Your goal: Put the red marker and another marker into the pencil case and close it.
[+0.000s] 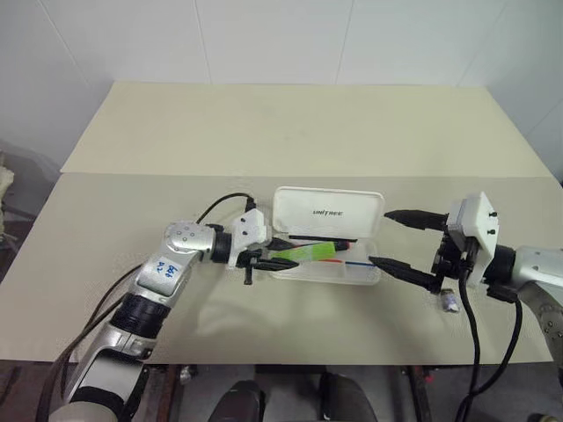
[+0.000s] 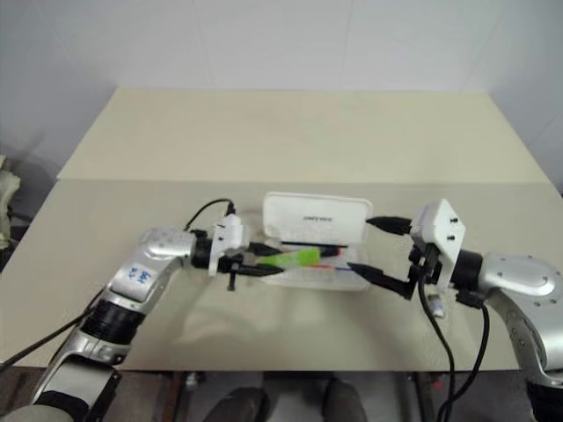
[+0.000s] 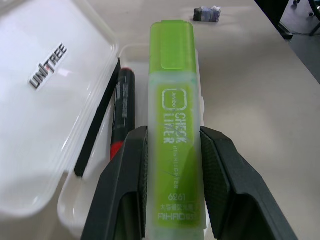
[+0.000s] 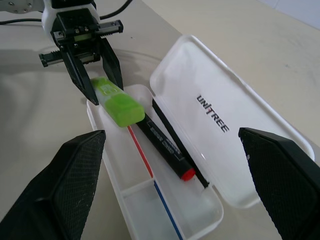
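Overhead, beige table [image 1: 264, 132] meets white wall [image 1: 264, 35]; left pincer [image 1: 264, 257] pinches highlighter [image 1: 308, 253], right pincer [image 1: 394, 242] spread.

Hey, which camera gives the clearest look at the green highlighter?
The left wrist view: the green highlighter runs up the middle with its label readable, clamped in the left hand. The right wrist view shows its capped end over the pencil case. Both eye views show a small green strip.

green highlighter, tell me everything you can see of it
The green highlighter is a flat, light green plastic marker with a brighter green cap and white "CHECK LINER" print on its barrel. The left gripper holds it by the rear end between its two black fingers. It hangs over the open pencil case, cap forward, beside the red marker lying inside.
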`<action>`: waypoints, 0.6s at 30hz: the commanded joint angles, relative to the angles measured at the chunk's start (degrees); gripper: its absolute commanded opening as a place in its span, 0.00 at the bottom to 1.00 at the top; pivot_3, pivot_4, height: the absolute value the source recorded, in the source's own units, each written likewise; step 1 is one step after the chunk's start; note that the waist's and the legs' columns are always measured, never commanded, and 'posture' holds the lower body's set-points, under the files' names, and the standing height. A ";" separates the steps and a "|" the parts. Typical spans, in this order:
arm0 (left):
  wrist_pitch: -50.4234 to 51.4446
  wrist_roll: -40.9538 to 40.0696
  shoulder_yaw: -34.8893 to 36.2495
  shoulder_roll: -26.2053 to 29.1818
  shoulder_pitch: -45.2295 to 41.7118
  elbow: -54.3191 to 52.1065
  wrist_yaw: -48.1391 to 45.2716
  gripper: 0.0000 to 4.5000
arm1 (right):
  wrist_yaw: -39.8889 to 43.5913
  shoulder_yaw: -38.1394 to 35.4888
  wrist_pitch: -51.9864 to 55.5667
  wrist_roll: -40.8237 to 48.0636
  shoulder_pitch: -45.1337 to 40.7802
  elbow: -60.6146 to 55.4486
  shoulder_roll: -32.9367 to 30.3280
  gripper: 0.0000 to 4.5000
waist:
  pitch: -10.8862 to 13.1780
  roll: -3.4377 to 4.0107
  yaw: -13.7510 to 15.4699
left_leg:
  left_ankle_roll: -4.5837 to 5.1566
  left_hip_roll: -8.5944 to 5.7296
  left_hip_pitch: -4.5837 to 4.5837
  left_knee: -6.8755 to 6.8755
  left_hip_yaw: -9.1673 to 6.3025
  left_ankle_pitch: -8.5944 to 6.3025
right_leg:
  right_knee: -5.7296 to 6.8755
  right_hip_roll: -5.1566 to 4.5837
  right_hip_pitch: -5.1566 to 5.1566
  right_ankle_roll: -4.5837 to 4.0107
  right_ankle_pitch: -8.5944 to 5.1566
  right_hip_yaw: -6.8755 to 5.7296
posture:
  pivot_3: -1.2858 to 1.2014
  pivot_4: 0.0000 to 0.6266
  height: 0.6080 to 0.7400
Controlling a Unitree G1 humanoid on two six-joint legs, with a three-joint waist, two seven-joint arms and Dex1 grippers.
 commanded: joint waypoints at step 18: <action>-8.95 5.23 -2.50 -2.33 -1.52 5.76 -2.10 0.32 | -3.82 -2.38 -2.53 1.58 2.62 -4.78 0.78 1.00 | -0.01 -0.01 0.15 | 0.00 -0.01 0.01 0.22 -0.06 0.00 | -0.05 0.00 0.17 0.13 0.07 -0.01 | 0.52 0.24 1.00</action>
